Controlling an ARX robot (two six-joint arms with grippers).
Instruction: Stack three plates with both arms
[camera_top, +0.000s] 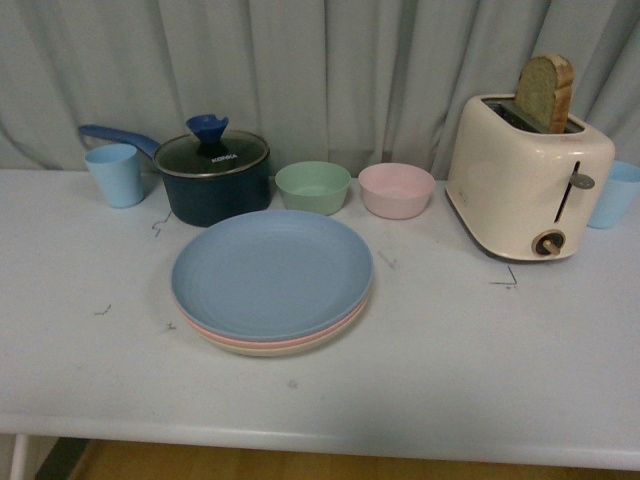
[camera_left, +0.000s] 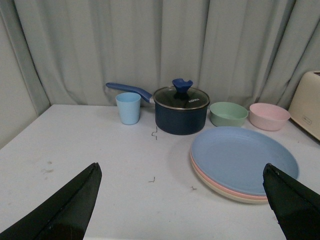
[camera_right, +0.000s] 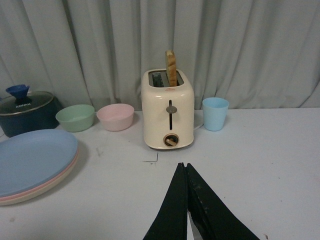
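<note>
The three plates lie in one stack in the middle of the white table: the blue plate (camera_top: 270, 270) on top, the pink plate (camera_top: 235, 341) under it, the beige plate (camera_top: 262, 351) at the bottom. The same stack shows as blue plate (camera_left: 242, 157) in the left wrist view and blue plate (camera_right: 30, 160) in the right wrist view. Neither arm appears in the front view. My left gripper (camera_left: 182, 172) is open, its fingers wide apart above bare table beside the stack. My right gripper (camera_right: 183, 165) is shut with nothing in it, in front of the toaster.
Behind the stack stand a dark blue pot with glass lid (camera_top: 213, 175), a green bowl (camera_top: 313, 187) and a pink bowl (camera_top: 396, 189). A light blue cup (camera_top: 115, 174) is at the far left. A cream toaster (camera_top: 525, 175) with bread stands right, another blue cup (camera_top: 613, 194) beside it.
</note>
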